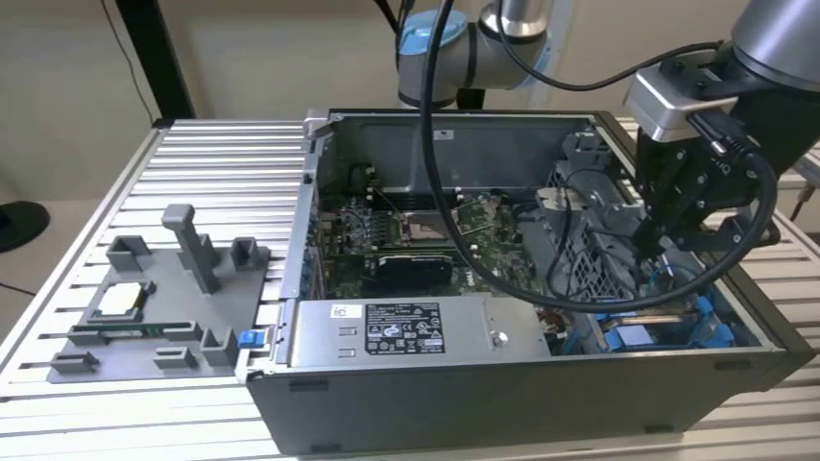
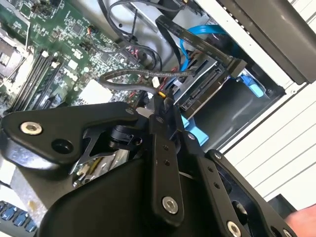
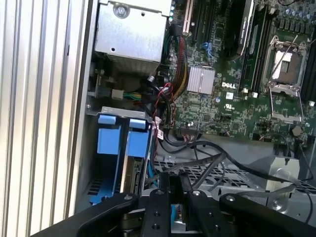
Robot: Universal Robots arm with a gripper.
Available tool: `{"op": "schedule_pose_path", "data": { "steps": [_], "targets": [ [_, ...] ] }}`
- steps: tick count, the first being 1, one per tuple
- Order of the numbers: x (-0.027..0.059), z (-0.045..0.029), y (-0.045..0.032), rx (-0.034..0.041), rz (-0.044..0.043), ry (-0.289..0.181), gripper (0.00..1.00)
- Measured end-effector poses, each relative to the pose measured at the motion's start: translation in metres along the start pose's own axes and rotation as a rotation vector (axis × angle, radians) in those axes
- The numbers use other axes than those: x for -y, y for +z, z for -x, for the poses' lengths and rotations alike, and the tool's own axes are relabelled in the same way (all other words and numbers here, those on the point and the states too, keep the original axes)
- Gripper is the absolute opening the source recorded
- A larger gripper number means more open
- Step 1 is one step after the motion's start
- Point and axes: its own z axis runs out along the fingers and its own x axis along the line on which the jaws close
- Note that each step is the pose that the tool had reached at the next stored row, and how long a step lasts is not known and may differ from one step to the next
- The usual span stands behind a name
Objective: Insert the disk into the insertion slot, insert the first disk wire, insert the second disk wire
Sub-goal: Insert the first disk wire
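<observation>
The disk (image 2: 205, 91) lies in the insertion slot (image 2: 253, 85), a grey bay with blue rails at the case's corner on the exterior view's right (image 1: 660, 334). In the first wrist view the disk's edge (image 3: 129, 173) shows between blue carrier tabs (image 3: 108, 140). My gripper (image 2: 162, 106) hangs inside the case just off the disk's connector end, shut on a thin dark disk wire (image 2: 133, 75) with a yellow mark near its end. A flat black cable (image 2: 197, 42) and a blue cable (image 2: 200, 30) run to the disk. The gripper also shows in the other views (image 1: 654, 240) (image 3: 173, 180).
The open computer case (image 1: 513, 384) stands on a ribbed aluminium table (image 1: 218, 154). Inside are a green motherboard (image 1: 423, 230), a silver box with a black-and-white sticker (image 1: 403, 331), a mesh cage (image 3: 222, 173) and loose cable bundles (image 3: 163, 98). A grey fixture tray (image 1: 154, 307) sits at the exterior view's left.
</observation>
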Motion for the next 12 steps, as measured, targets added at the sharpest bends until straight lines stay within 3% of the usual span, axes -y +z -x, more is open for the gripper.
{"op": "schedule_pose_path", "data": {
  "steps": [12],
  "targets": [
    [0.0008, -0.0116, -0.0013, -0.0098, 0.0008, 0.016, 0.00]
  ]
}}
